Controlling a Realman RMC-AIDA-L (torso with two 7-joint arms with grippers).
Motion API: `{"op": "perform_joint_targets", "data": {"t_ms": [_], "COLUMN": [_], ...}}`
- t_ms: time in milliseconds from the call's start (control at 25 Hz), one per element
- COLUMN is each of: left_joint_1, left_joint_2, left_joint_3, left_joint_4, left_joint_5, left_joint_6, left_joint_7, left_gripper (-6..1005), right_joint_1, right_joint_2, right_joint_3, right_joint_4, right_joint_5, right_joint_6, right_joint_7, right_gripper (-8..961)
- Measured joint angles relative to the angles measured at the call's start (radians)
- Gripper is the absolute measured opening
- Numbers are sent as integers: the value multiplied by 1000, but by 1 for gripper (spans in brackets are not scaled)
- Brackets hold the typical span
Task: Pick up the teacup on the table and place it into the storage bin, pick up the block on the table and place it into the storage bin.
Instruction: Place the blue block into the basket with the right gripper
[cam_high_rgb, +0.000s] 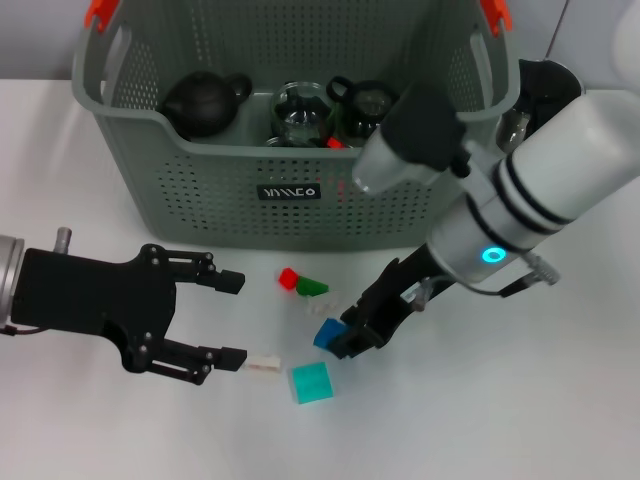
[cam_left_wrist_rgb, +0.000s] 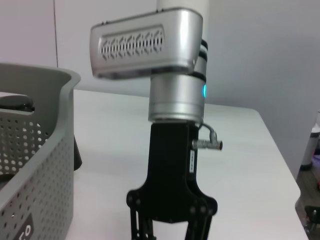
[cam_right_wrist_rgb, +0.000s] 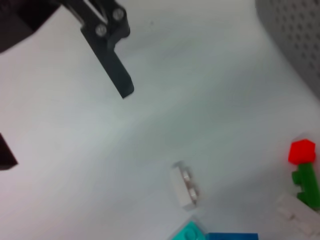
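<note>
The storage bin (cam_high_rgb: 290, 200) stands at the back of the table and holds a dark teapot (cam_high_rgb: 205, 100), a glass cup (cam_high_rgb: 298, 110) and a dark cup (cam_high_rgb: 365, 105). No teacup shows on the table. Small blocks lie in front of the bin: red (cam_high_rgb: 288, 277), green (cam_high_rgb: 312, 288), blue (cam_high_rgb: 326, 334), teal (cam_high_rgb: 311, 382) and a white brick (cam_high_rgb: 264, 366). My right gripper (cam_high_rgb: 350, 338) is low over the table, right at the blue block. My left gripper (cam_high_rgb: 232, 320) is open and empty, just left of the white brick.
The bin's wall (cam_left_wrist_rgb: 30, 150) stands close beside the right gripper (cam_left_wrist_rgb: 170, 232) in the left wrist view. In the right wrist view the white brick (cam_right_wrist_rgb: 182, 187), red block (cam_right_wrist_rgb: 302, 151) and green block (cam_right_wrist_rgb: 307, 182) lie near the left gripper's fingers (cam_right_wrist_rgb: 114, 65). A dark object (cam_high_rgb: 545, 85) stands right of the bin.
</note>
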Motion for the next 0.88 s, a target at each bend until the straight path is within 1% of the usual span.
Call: {"op": "perform_joint_targets", "data": {"t_ms": [200, 400, 560, 680, 880], "left_joint_1": [7, 12, 17, 17, 17], "left_joint_2": [-1, -2, -7, -9, -14], "left_joint_3": [-4, -14, -14, -16, -21], "left_joint_4": [0, -1, -2, -3, -3], "left_joint_5": [-18, -25, -26, -26, -36], "left_joint_6": [13, 24, 29, 31, 32], "left_joint_7": [-5, -11, -14, -14, -14], "left_gripper": [814, 814, 814, 814, 813], "right_joint_1": [-43, -78, -88, -88, -64], "right_joint_2": [-1, -3, -3, 0, -2], "right_joint_3": [93, 206, 320, 415, 510], "right_joint_4": [-118, -258, -355, -439, -498], "right_joint_5": [-44, -61, -55, -48, -17], "right_joint_6": [-85, -185, -253, -295, -270], "right_joint_7": [-4, -18, -40, -48, -52], "right_gripper": [427, 426, 426, 426, 427]}}
